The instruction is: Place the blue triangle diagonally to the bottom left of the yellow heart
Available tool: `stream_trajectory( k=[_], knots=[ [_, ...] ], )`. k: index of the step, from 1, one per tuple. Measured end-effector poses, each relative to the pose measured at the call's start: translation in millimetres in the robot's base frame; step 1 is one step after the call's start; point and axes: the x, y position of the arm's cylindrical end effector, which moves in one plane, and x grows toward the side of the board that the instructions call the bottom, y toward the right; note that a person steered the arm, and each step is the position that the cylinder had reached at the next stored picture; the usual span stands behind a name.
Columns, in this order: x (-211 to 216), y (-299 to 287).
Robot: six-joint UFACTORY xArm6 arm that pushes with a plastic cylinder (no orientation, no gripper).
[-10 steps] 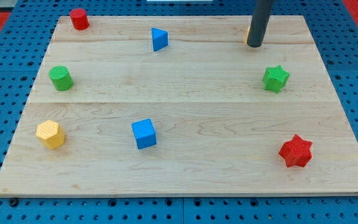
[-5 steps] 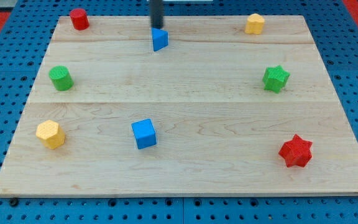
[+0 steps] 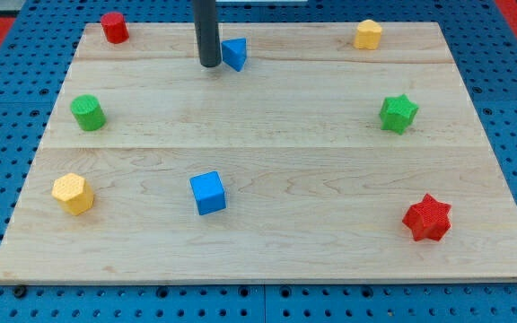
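Note:
The blue triangle (image 3: 234, 54) lies near the top of the wooden board (image 3: 267, 152), left of centre. My tip (image 3: 209, 65) stands just to the triangle's left, close beside it or touching it. The yellow heart (image 3: 367, 34) sits at the board's top right, well to the right of the triangle.
A red cylinder (image 3: 113, 27) is at the top left, a green cylinder (image 3: 88, 112) at the left, a yellow hexagon (image 3: 72, 194) at the lower left. A blue cube (image 3: 208, 193) is lower centre, a green star (image 3: 398, 113) at the right, a red star (image 3: 427, 218) at the lower right.
My tip went from the yellow heart leftwards to behind the blue triangle, then round to its left side. The triangle has barely shifted.

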Motion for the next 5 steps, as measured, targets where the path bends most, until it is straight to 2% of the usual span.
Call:
stream_trajectory(
  k=[1,3,4,5],
  knots=[
    [-19.1,-43.3],
    [-11.5,36.9],
    [-14.0,23.9],
    [-3.9,71.7]
  ],
)
